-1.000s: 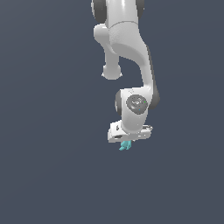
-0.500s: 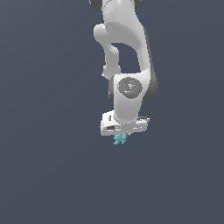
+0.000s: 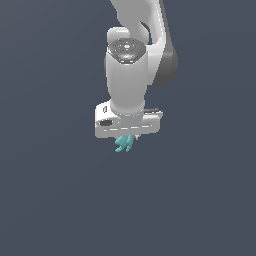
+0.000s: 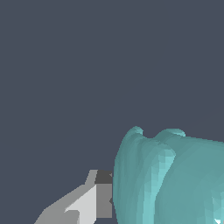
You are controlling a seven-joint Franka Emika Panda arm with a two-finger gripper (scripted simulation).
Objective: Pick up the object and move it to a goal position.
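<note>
The small teal object (image 3: 123, 144) with curved, pointed lobes hangs from the underside of my white gripper (image 3: 125, 140) in the exterior view. The hand's body hides the fingers there. In the wrist view the teal object (image 4: 170, 175) fills the corner of the picture, pressed against one grey and white finger (image 4: 94, 201). The other finger is out of view. The gripper is shut on the object and holds it in mid-air. No surface shows beneath it.
Only a uniform dark grey-blue background surrounds the arm in both views. No other objects, edges or goal marker show.
The arm has carried the teal object up and toward the exterior view's left, and the wrist now looks larger in that view. The object has stayed in the gripper.
</note>
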